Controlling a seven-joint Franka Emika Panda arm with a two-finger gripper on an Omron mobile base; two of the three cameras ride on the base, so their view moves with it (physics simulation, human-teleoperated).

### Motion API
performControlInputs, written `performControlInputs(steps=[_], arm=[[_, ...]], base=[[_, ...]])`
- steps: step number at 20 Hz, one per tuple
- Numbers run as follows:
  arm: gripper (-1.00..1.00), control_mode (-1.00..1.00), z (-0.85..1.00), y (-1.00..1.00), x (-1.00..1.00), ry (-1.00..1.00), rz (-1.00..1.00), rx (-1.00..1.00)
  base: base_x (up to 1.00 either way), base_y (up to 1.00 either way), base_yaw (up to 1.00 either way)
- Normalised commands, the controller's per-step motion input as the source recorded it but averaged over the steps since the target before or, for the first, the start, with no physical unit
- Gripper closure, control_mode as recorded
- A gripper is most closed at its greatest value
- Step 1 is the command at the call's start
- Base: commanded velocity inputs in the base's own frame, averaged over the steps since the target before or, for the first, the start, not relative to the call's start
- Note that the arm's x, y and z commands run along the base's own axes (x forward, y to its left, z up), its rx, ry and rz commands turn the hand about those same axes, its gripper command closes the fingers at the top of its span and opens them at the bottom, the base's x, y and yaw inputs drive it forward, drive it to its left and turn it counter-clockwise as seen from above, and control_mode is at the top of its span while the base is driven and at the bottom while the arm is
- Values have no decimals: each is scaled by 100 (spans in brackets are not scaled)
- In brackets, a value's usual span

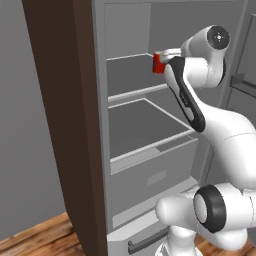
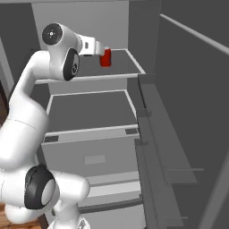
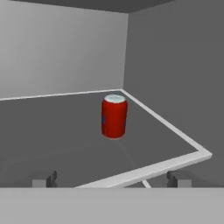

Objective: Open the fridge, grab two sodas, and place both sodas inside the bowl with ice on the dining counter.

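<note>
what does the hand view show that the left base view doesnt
Hand view: the red can's silver top and full upright body, standing free on a grey fridge shelf near the right back corner, with the open gripper short of it, fingertips wide apart.

Left base view: the dark brown panel beside the fridge, the lower shelves and drawer, the wood floor and the arm reaching in.

Both: the red can on the upper shelf inside the open fridge, not yet gripped.
</note>
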Motion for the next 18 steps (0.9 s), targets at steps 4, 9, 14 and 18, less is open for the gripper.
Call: performControlInputs(steps=[4,9,14,18], arm=[[-100,-100,-7,0,40,-14,0,-6],[-100,-100,-5,0,37,-13,1,-1],[-100,-100,-1,0,49,-2,1,9],[-100,-100,-2,-7,49,0,0,7]], base=[[0,0,0],[0,0,0],[0,0,0],[0,0,0]])
